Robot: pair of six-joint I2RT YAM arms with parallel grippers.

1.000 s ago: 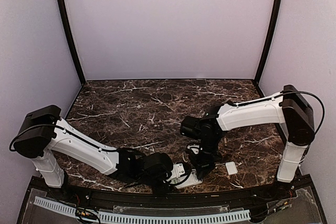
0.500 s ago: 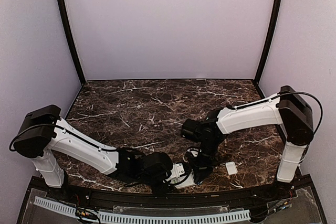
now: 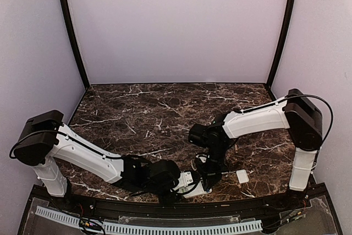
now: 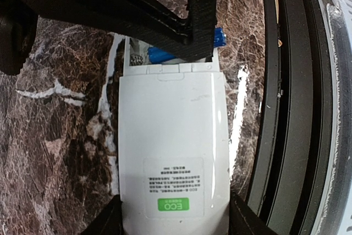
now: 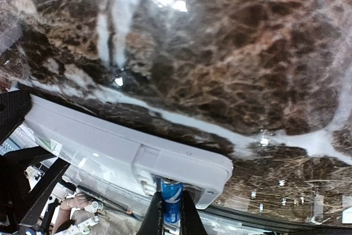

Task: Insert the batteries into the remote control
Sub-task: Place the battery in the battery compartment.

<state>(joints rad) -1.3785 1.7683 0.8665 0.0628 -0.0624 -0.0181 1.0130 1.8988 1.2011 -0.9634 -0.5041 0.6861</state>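
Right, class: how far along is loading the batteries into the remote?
Done: cover off, lying on the table. In hand: left pincer grips the remote control, right pincer holds a battery at its open compartment. Left: seat it, any second cell, refit cover.

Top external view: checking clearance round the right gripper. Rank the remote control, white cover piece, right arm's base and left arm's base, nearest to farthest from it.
From the right gripper:
1. remote control, just beneath it.
2. white cover piece, just to its right.
3. right arm's base, far right.
4. left arm's base, far left.
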